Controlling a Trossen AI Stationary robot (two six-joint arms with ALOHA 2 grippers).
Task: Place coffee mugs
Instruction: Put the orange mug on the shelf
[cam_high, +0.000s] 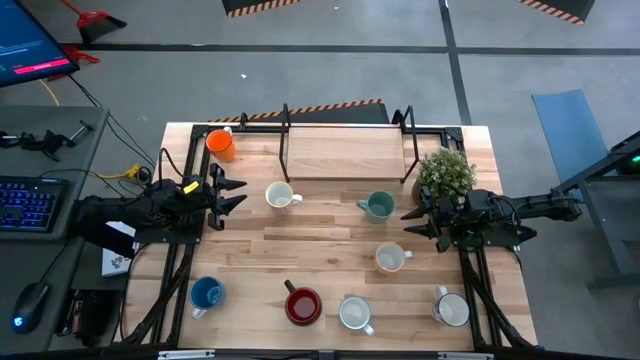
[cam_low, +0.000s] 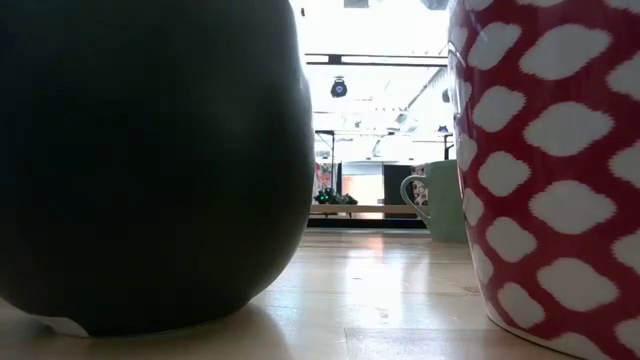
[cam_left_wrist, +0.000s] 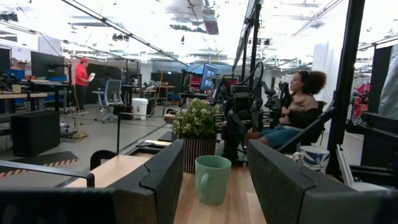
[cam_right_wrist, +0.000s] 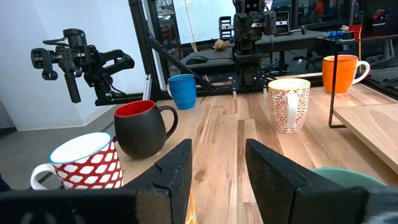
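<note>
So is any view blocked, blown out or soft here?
Low view: a dark mug and a red-patterned mug loom close and fill most of the frame, with the room behind blown out. Left wrist view: ceiling lights wash out, and the near claw fingers look soft. High view: evenly lit.

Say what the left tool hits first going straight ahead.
Probably the white mug, close ahead in the high view, though the left wrist view centres on the teal-green mug.
</note>
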